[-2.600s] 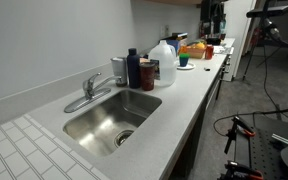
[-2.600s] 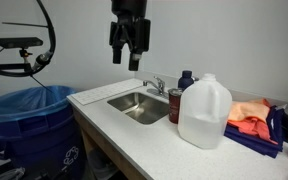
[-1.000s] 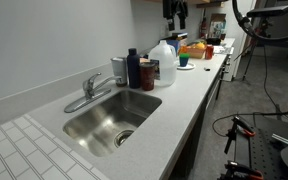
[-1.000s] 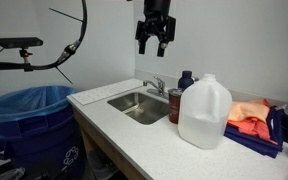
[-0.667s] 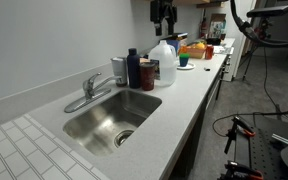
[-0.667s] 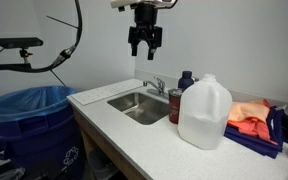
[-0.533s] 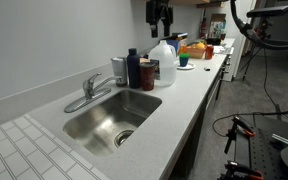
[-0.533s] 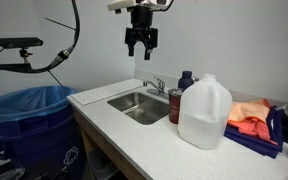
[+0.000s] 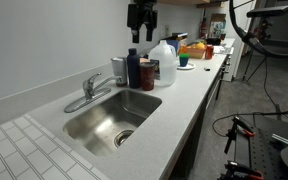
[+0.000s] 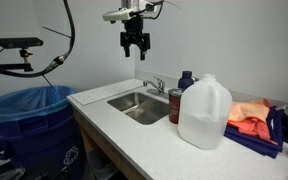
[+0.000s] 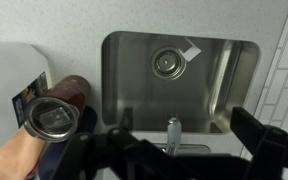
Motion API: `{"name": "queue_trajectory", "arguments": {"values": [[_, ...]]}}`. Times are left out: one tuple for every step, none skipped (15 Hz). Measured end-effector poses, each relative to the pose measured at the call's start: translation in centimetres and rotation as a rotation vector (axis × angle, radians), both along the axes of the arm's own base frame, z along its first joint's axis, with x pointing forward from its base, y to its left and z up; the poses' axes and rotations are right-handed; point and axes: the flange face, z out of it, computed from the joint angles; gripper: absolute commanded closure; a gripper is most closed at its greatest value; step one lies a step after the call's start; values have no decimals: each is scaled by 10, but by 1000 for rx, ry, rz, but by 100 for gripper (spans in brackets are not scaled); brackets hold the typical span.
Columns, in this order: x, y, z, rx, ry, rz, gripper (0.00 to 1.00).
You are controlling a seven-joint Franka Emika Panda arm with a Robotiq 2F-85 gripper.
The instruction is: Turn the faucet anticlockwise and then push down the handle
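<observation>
Jaws wide apart, high above faucet (image 10: 155,85) and sink (image 10: 134,104).

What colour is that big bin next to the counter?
Blue; the bin shows best in an exterior view.

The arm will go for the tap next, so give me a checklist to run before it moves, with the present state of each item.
1. Gripper open: ok, its fingers stand wide apart in the wrist view.
2. Gripper empty: ok, nothing is between the fingers.
3. Lined up with the faucet: ok, it shows between the fingers in the wrist view.
4. Touching the faucet: not ok, the gripper hangs high above the sink.
5. Room beside the dark bottles: cannot tell.
6. Handle raised: cannot tell, too small.
</observation>
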Motion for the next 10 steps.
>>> {"name": "queue_trajectory", "arguments": {"values": [[3,5,-3,0,-22,0,0],[7,10,-7,-1,-39,0,0],[10,15,-11,-2,-53,-1,0],[12,20,-16,-5,-62,-1,0],[14,25,-22,-6,-66,-4,0],[15,29,-27,-6,-65,-8,0],[15,32,-31,-5,-62,-11,0],[15,33,-34,-5,-60,-12,0],[15,33,-34,-5,-59,-13,0],[15,33,-34,-5,-60,-13,0]]}}
